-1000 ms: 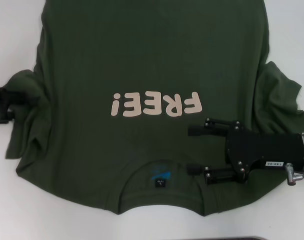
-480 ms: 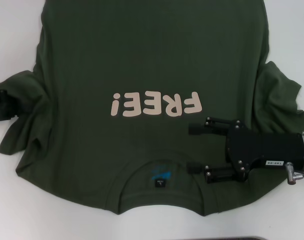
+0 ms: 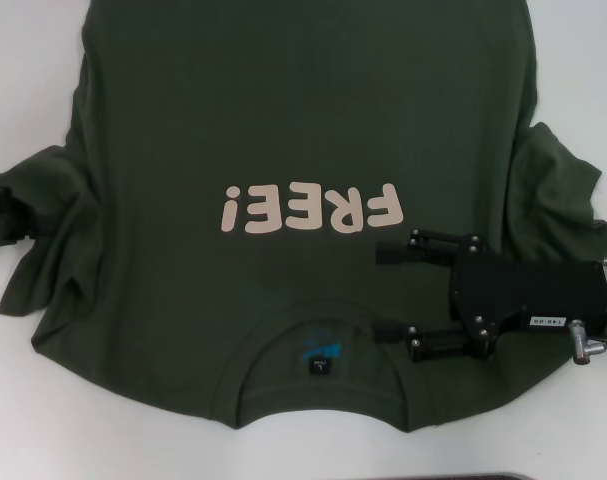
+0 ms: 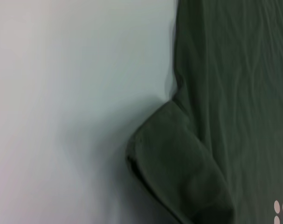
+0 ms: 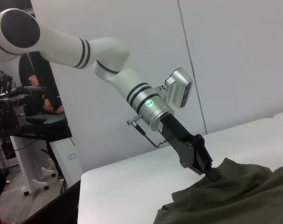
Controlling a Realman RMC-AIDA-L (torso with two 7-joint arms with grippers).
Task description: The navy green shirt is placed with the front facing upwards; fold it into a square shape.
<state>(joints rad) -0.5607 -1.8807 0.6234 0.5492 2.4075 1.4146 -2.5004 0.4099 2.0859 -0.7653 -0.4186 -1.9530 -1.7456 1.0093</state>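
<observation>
The navy green shirt (image 3: 283, 130) lies flat, print up, on the white table (image 3: 23, 80), long axis running away from the robot, collar nearest. The left gripper (image 5: 210, 171) pinches its left sleeve. The right gripper (image 3: 386, 292) hovers beside the collar, jaws apart.

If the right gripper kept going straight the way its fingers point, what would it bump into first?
Probably nothing solid. The right gripper, open, points across the dark olive-green cotton T-shirt, between the cream "FREE!" print and the ribbed collar. Only shirt fabric lies ahead; its height above the cloth is unclear.
</observation>
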